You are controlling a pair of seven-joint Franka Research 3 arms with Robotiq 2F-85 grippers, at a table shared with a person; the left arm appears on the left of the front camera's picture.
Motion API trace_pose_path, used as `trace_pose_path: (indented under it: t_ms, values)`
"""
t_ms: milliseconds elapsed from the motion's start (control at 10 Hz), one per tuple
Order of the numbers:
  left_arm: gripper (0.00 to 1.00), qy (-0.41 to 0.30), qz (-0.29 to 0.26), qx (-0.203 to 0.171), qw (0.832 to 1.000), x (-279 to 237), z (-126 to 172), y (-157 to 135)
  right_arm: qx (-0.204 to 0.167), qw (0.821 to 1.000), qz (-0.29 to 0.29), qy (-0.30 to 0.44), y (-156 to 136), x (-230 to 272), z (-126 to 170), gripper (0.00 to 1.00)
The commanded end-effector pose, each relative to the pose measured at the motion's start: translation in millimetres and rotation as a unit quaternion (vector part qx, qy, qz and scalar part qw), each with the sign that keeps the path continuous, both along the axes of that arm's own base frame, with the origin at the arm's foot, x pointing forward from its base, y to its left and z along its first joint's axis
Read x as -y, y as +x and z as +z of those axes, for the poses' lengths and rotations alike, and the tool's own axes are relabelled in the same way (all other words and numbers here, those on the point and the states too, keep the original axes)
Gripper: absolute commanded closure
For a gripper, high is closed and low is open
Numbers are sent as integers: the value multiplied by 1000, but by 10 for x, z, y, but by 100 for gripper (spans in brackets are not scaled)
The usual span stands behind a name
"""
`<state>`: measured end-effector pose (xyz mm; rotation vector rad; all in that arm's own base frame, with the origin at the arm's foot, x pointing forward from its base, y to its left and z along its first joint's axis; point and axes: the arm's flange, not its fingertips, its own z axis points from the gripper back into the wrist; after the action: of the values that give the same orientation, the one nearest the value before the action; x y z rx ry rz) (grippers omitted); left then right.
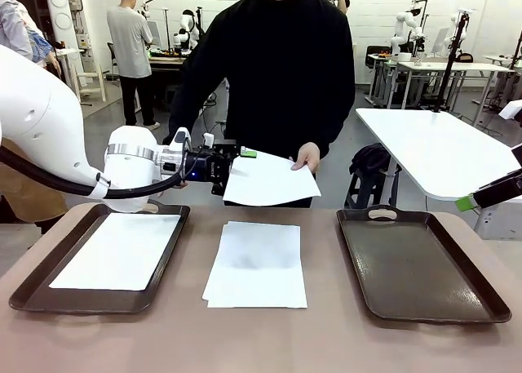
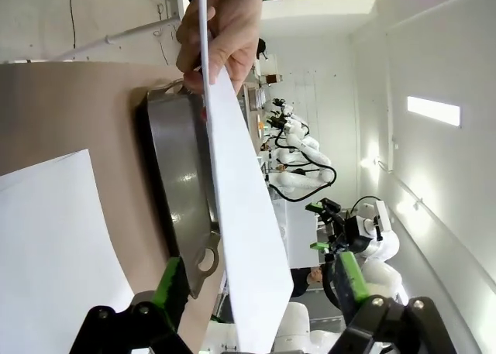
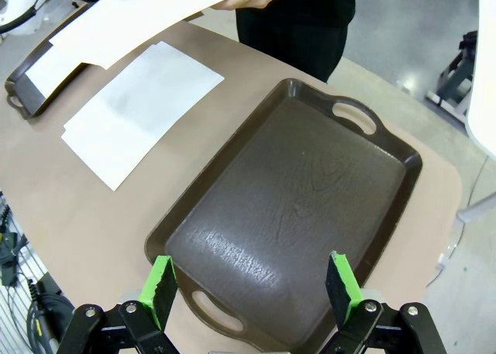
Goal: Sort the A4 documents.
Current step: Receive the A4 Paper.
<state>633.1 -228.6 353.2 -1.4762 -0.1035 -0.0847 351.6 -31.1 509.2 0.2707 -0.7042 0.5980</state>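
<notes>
Documents are lying in a small loose pile on the middle of the brown worktop, between two dark brown trays. The left tray is holding a single sheet flat inside it. The right tray is showing its bare bottom. The right fingers are hanging by the right tray and pointing down at it, and they are standing wide apart, gripping nothing.

Behind the pile, above the far edge of the worktop, a lifted sheet is hanging in the air, a little tilted. The left fingers are reaching to its left edge. They are standing open, one on each side of the paper, and in the left wrist view the green pads are not pressing it. The person's hand is pinching the right edge of this sheet. The person, wearing a black sweater, is standing at the far side of the worktop.
</notes>
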Motion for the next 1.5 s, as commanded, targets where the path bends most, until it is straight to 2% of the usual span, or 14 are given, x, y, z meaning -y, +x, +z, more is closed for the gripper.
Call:
trace_pose_path:
  t_ms: [0,100,200,300,400,500,600,700,800,900,1400]
  values:
    - [20,37,-4,22,999,-26,-3,-25,-3,1000,4,9,12,2,-24,0]
    - [40,58,1,22,998,-63,-6,-34,-3,1000,4,9,12,2,-24,0]
    - [25,58,3,20,998,-80,0,-36,-3,1000,4,9,12,2,-24,0]
    - [60,58,4,20,998,-84,-2,-35,-3,1000,4,9,12,2,-24,0]
    - [45,60,5,20,998,-92,-6,-25,-3,1000,4,9,12,2,-24,0]
    - [80,59,6,19,998,-92,-6,-28,-3,1000,4,9,12,2,-24,0]
    - [65,59,7,19,998,-90,-5,-25,-3,1000,4,9,12,2,-24,0]
    - [100,59,8,19,998,-81,-6,-30,-3,1000,4,9,12,2,-24,0]
    - [85,61,9,17,998,-79,-8,-28,-3,1000,4,9,12,2,-24,0]
    - [100,59,10,16,998,-76,-13,-33,-3,1000,4,9,12,2,-24,0]
    - [100,53,16,14,998,-72,-20,-34,-3,1000,4,9,12,2,-24,0]
